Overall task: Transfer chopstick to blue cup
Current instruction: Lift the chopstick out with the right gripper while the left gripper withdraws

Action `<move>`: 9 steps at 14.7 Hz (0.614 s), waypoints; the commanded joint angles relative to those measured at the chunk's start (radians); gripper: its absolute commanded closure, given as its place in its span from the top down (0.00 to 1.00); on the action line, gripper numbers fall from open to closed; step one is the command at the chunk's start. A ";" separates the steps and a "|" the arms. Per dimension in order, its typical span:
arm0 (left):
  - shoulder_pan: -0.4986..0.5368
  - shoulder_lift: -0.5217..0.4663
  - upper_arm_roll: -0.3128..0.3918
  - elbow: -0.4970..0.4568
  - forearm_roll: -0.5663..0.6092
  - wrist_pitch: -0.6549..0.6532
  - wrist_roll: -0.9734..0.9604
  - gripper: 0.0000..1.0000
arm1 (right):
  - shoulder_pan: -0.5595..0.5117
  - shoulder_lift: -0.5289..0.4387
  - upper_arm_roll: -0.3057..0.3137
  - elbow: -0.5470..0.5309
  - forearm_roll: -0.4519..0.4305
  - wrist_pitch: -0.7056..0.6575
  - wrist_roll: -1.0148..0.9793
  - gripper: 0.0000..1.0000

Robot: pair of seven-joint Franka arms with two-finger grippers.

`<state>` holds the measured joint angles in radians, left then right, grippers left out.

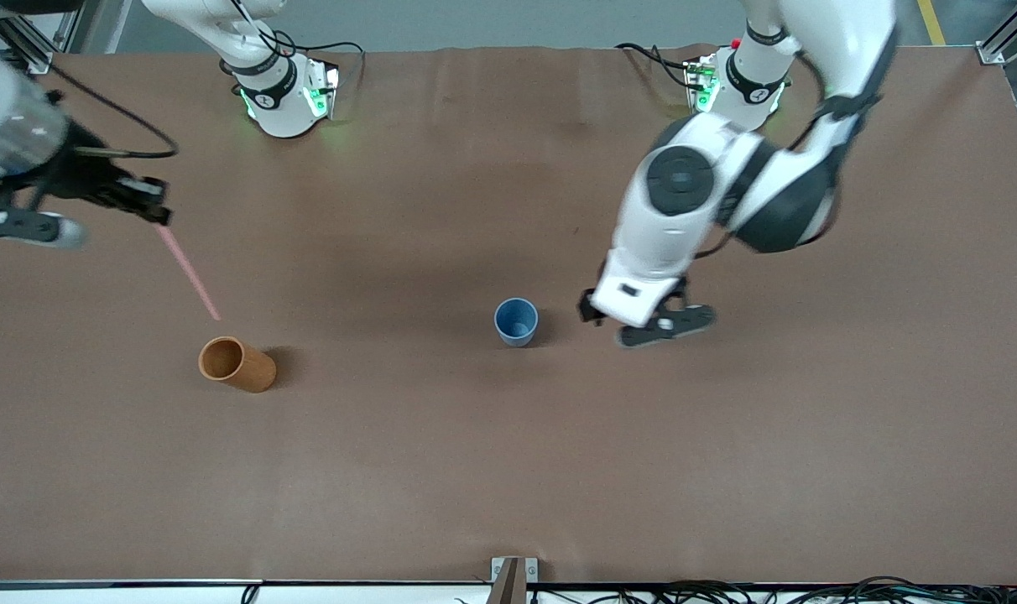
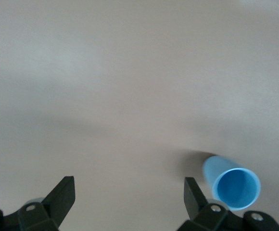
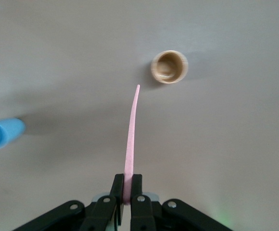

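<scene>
Front view: small light-blue round cup (image 1: 516,322) stands upright mid-table; left gripper (image 1: 647,323) is just beside it toward the left arm's end; right gripper (image 1: 152,205) holds the thin pale-pink chopstick (image 1: 188,273) above the orange-brown cylindrical cup (image 1: 237,364). Left wrist view: fingers (image 2: 60,197) spread wide, empty. Right wrist view: fingers (image 3: 111,199) pinch the chopstick's end.

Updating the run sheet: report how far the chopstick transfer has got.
Done: the right claw is shut on the chopstick and holds it in the air above the table, near the orange-brown cup. In hand: carrying it. Left: bringing it to the blue cup, which stands empty, and dropping it in. The left claw is open beside that cup.
</scene>
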<state>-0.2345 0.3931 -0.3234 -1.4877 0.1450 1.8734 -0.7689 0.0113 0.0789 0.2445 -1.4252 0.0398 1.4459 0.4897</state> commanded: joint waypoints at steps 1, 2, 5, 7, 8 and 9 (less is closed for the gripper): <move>-0.034 -0.123 0.165 -0.036 -0.119 -0.084 0.242 1.00 | -0.031 0.131 0.189 0.153 0.009 -0.006 0.241 0.00; -0.026 -0.144 0.197 -0.034 -0.133 -0.117 0.325 1.00 | -0.030 0.178 0.256 0.184 0.008 0.022 0.335 0.00; 0.047 -0.227 0.213 -0.034 -0.162 -0.221 0.547 1.00 | -0.016 0.267 0.401 0.187 0.002 0.181 0.541 0.00; 0.050 -0.292 0.260 -0.034 -0.156 -0.295 0.695 1.00 | -0.010 0.338 0.479 0.180 -0.006 0.266 0.622 0.00; 0.064 -0.316 0.271 -0.031 -0.154 -0.319 0.753 1.00 | 0.001 0.370 0.507 0.178 -0.035 0.304 0.644 0.00; 0.095 -0.345 0.270 -0.034 -0.150 -0.365 0.817 1.00 | 0.019 0.399 0.524 0.178 -0.078 0.321 0.656 0.00</move>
<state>-0.1708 0.1220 -0.0622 -1.4913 0.0021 1.5649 -0.0610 0.0198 0.3991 0.7121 -1.2889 0.0190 1.7427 1.0944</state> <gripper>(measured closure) 0.000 0.912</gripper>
